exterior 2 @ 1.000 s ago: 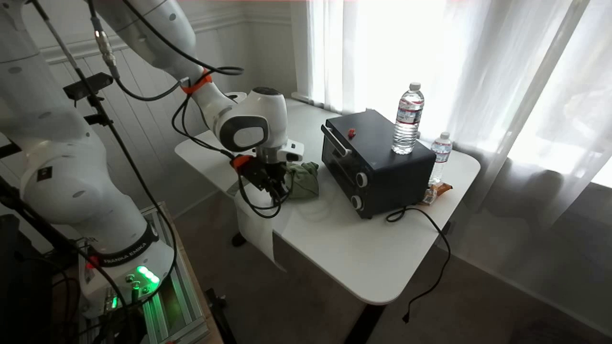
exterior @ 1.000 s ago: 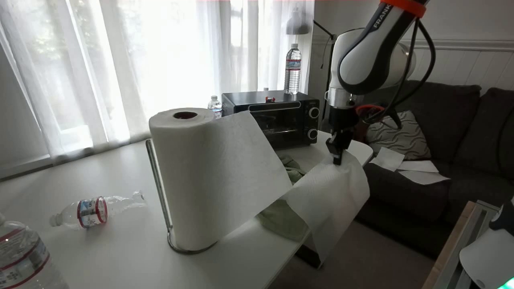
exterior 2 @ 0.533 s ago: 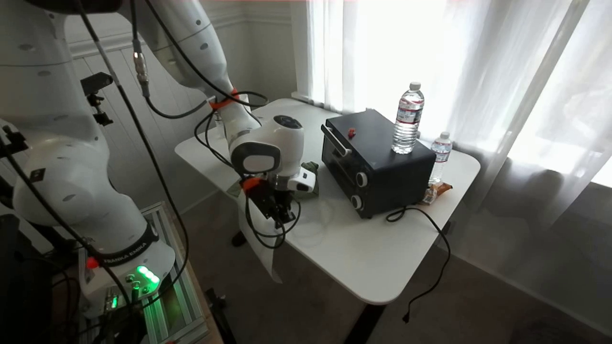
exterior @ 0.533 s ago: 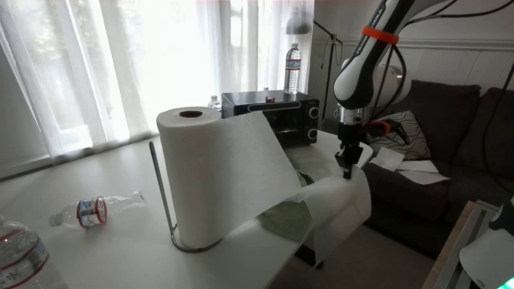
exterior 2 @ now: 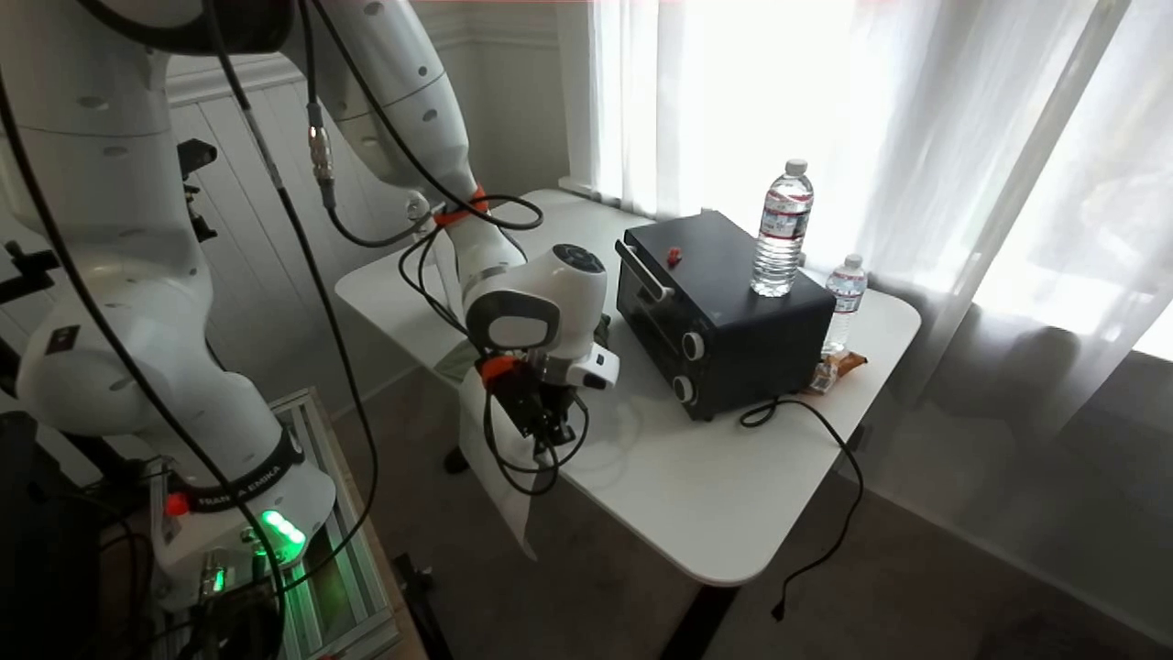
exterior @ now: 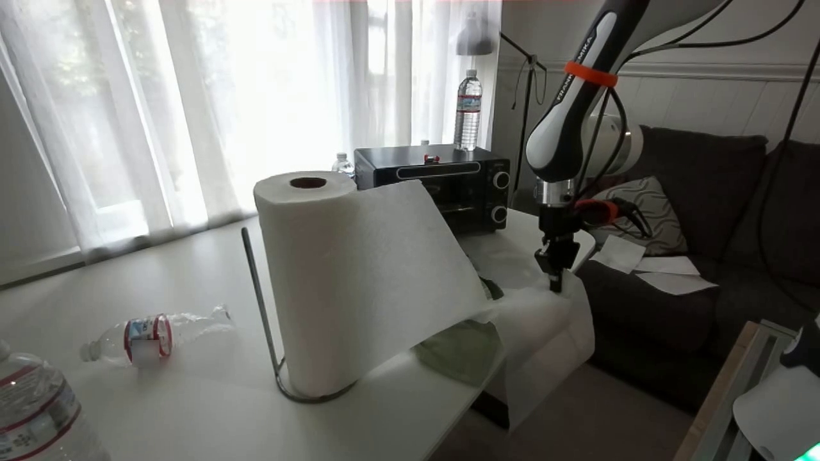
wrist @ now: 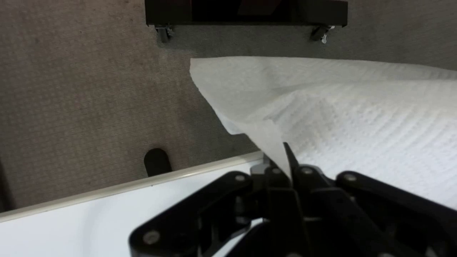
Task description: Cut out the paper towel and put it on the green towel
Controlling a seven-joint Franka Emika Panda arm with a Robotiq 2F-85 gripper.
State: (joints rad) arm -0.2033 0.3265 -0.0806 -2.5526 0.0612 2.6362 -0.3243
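In an exterior view, a white table point(exterior: 205, 403) is seen, with a black oven point(exterior: 458, 192) set far back. Nearer, to the left, a paper towel roll point(exterior: 314, 282) is stood upright. A sheet point(exterior: 538, 330) is stretched from it, to the right, past the table's edge. A green towel point(exterior: 461, 352) is partly hidden by the sheet, which is pinched tight in the gripper point(exterior: 555, 285).

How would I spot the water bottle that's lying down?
In an exterior view, find the white table and the tall paper towel roll on it. Left of that in the picture is the clear red-banded bottle. It lies on its side; the nearer bottle, cut off in the bottom-left corner, seems upright.
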